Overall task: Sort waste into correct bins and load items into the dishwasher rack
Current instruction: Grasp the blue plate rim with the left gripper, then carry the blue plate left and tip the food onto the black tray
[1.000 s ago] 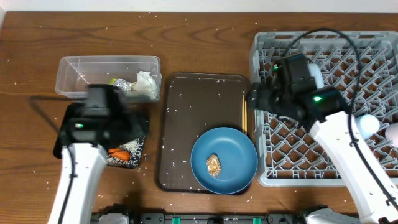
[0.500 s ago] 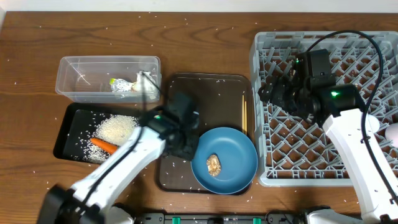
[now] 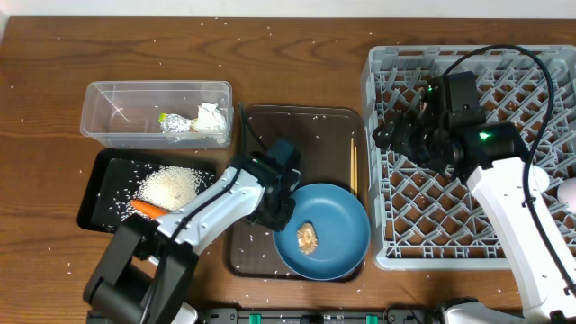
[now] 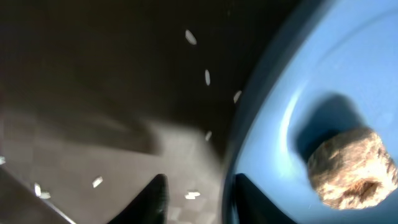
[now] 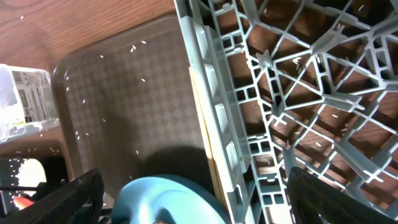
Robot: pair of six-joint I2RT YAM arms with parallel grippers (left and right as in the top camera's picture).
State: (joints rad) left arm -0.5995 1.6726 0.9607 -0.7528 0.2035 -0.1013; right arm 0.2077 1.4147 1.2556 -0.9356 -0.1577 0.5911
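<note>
The large blue plate (image 3: pixel 337 225) lies on the dark brown serving tray (image 3: pixel 297 144) with the brown food lump (image 3: pixel 308 238) on it. My left gripper (image 3: pixel 281 205) is closing on the plate's left rim. In the left wrist view its fingers (image 4: pixel 199 199) straddle the plate's rim (image 4: pixel 261 93), one over the tray and one inside the plate, close to the lump (image 4: pixel 351 165). My right gripper (image 3: pixel 396 135) is wide open and empty above the left edge of the dishwasher rack (image 3: pixel 477 81). The chopsticks (image 3: pixel 354 166) lie along the tray's right side.
The clear tub (image 3: pixel 117 99) holds the napkin (image 3: pixel 210 120) and wrapper (image 3: pixel 174 122). The black tray (image 3: pixel 99 184) holds rice (image 3: pixel 168 186) and the carrot (image 3: pixel 147 211). Rice grains lie scattered over the table. A pale cup (image 3: pixel 569 193) shows at the rack's right edge.
My left arm has swung from over the black tray to the plate's left rim. The right gripper shifted slightly right over the rack's edge, then held still.
</note>
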